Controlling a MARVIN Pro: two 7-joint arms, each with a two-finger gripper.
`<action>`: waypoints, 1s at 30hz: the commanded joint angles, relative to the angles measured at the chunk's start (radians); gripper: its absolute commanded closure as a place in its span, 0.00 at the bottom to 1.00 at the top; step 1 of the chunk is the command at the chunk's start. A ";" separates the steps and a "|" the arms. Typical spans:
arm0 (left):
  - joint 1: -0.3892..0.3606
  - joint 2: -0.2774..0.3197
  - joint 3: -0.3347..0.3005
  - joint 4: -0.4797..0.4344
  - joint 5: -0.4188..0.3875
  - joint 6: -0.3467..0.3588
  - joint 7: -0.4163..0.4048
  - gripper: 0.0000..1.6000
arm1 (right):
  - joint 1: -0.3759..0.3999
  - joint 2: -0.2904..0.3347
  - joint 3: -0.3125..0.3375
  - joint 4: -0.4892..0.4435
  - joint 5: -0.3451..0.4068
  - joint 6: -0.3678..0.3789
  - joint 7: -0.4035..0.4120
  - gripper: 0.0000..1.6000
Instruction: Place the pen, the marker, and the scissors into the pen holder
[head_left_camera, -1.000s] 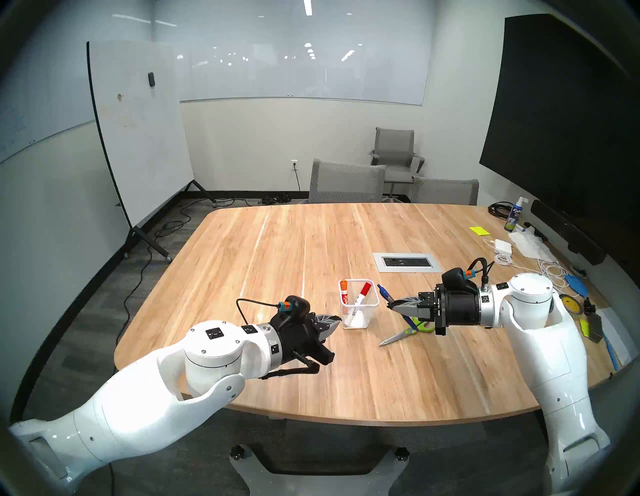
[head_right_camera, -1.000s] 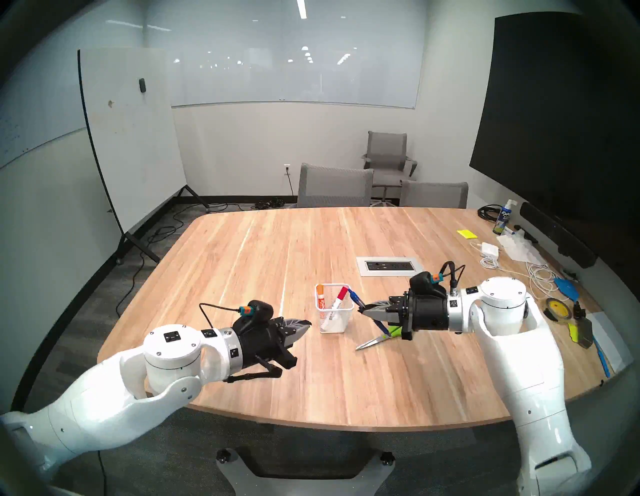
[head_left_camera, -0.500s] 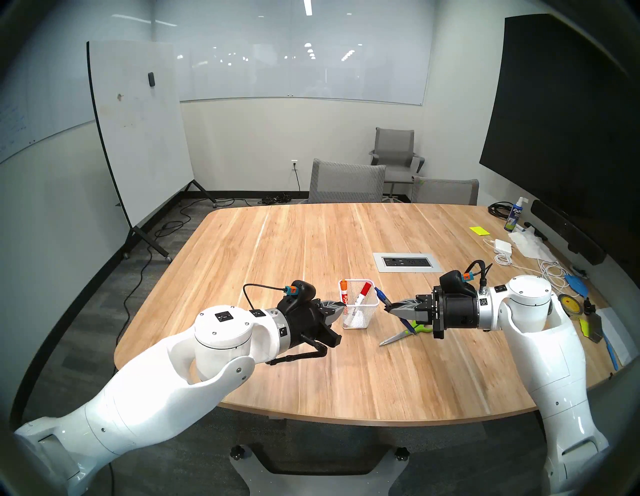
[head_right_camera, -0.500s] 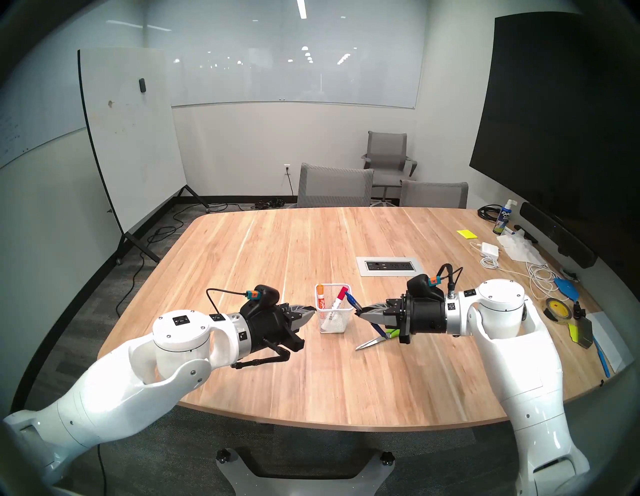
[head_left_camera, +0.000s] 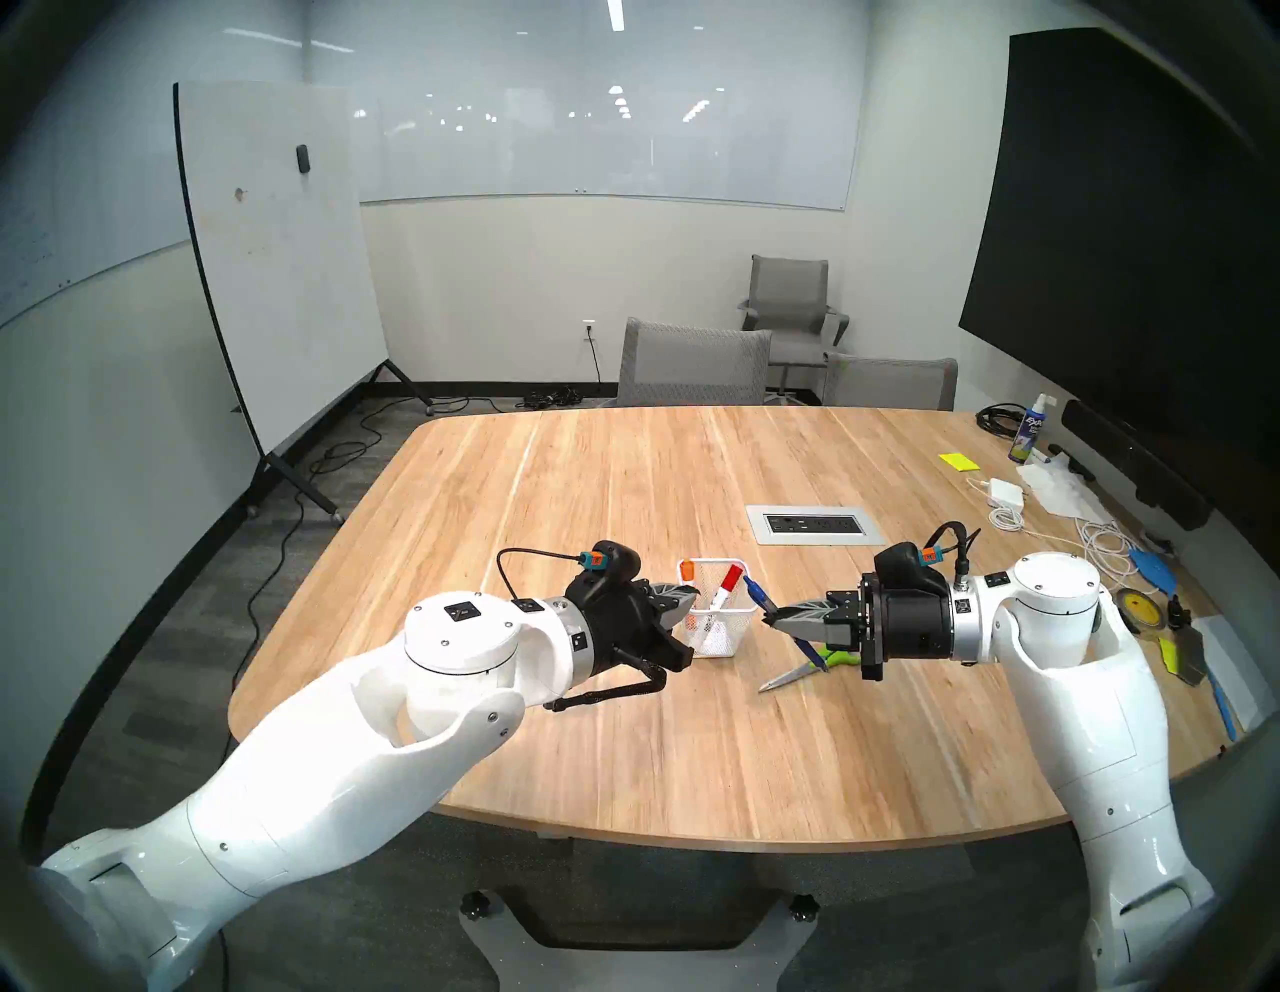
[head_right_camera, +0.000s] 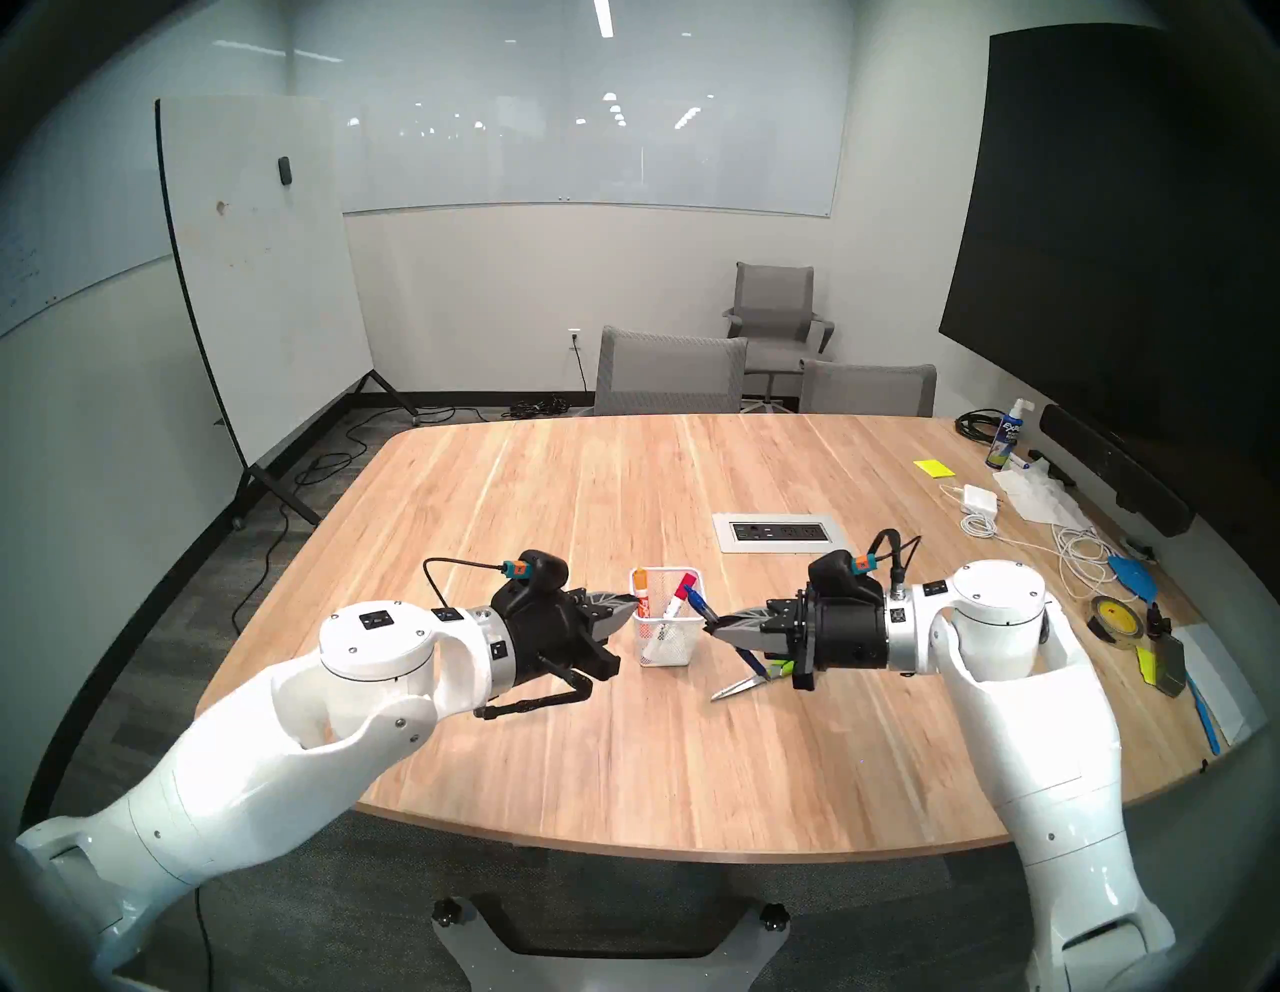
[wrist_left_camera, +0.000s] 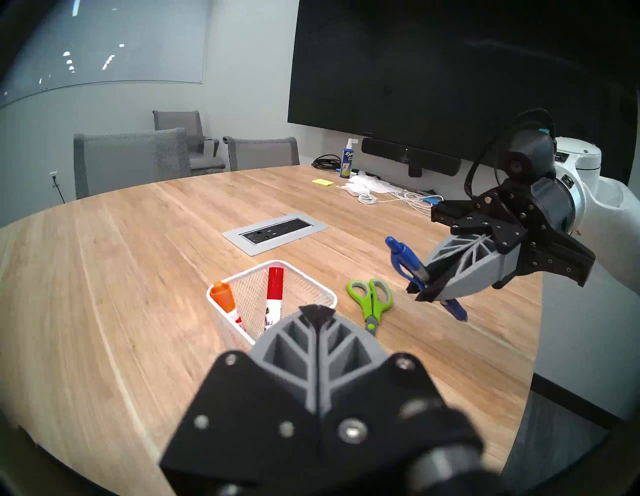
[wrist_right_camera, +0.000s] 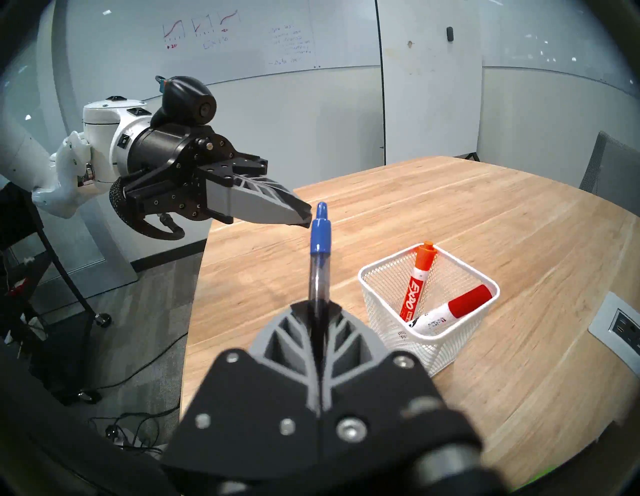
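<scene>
White wire mesh forms the pen holder (head_left_camera: 720, 627), a small square cup standing on the wooden table (head_left_camera: 623, 748) between the two arms. Inside it lean two thick white markers: the orange-capped marker (wrist_right_camera: 419, 277) rests against the corner at 9 o'clock in the head view, and the red-capped marker (wrist_right_camera: 453, 310) slants across toward 2 o'clock, its cap on the rim.

Nearest the robot, at 8 o'clock from the cup, the left claw (head_left_camera: 686, 597) is clenched with nothing between its fingers, its tips in the air, higher than the cup's rim and clear of its left wall.

At 3 o'clock from the cup, the right claw (head_left_camera: 770, 618) is clamped on the pen (wrist_left_camera: 407, 263), a thin blue ballpoint held in the air by its clear barrel, capped end tilted up toward the cup's right rim, outside the cup.

Under that claw the scissors (wrist_left_camera: 372, 301) lie flat on the table at 4 o'clock from the cup, green handles partly hidden in the head view, blades closed and pointing toward the robot.

Farther off, at 1 o'clock, a grey socket panel (head_left_camera: 814, 524) is set into the table.
</scene>
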 joint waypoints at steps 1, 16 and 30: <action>-0.028 -0.033 0.001 -0.002 0.002 -0.012 -0.005 1.00 | 0.002 -0.010 -0.003 -0.028 0.003 0.009 -0.005 1.00; -0.033 -0.052 0.003 0.006 -0.004 -0.021 0.000 1.00 | -0.005 -0.023 -0.003 -0.045 -0.003 0.020 -0.010 1.00; -0.057 -0.082 0.012 0.026 -0.005 -0.021 0.001 1.00 | -0.011 -0.036 -0.009 -0.064 -0.009 0.025 -0.016 1.00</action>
